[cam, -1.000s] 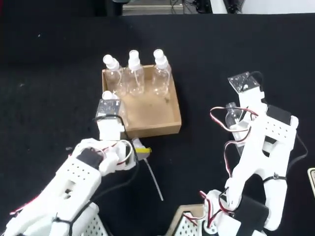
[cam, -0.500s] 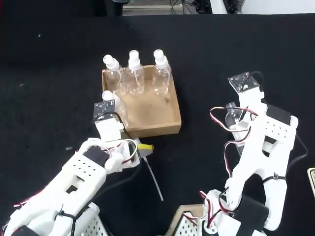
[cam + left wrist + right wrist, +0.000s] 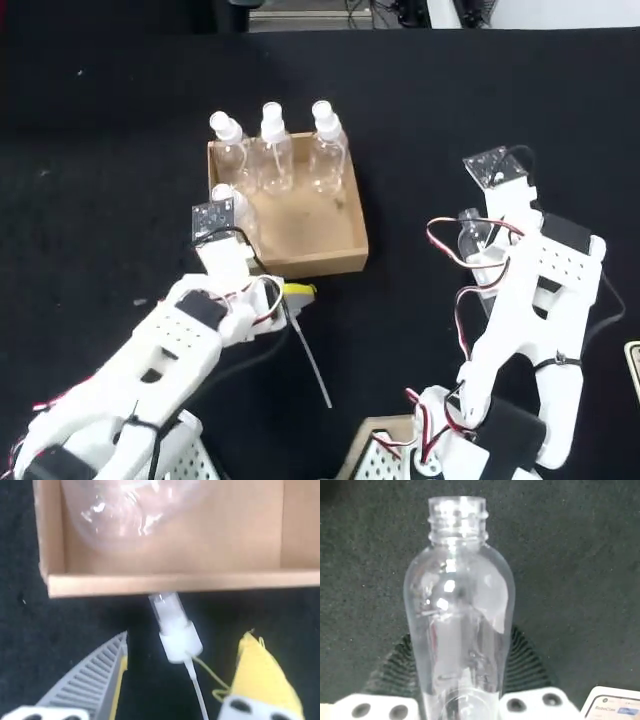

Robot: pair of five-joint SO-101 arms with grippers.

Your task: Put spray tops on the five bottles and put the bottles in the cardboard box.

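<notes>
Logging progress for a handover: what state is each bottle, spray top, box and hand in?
cardboard box: open, four bottles inside.
back three bottles: capped, standing in it.
front-left bottle: capped, inside.
open-necked bottle: no top, held.
spray top: loose, lying on the table.
left hand: open, straddling spray top.
right hand: shut on open-necked bottle.

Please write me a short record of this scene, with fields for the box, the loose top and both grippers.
container: cardboard box holds four capped bottles
loose part: spray top lies on the table, just outside the box wall
left arm: left gripper open, straddling the spray top
right arm: right gripper shut on an uncapped bottle
</notes>
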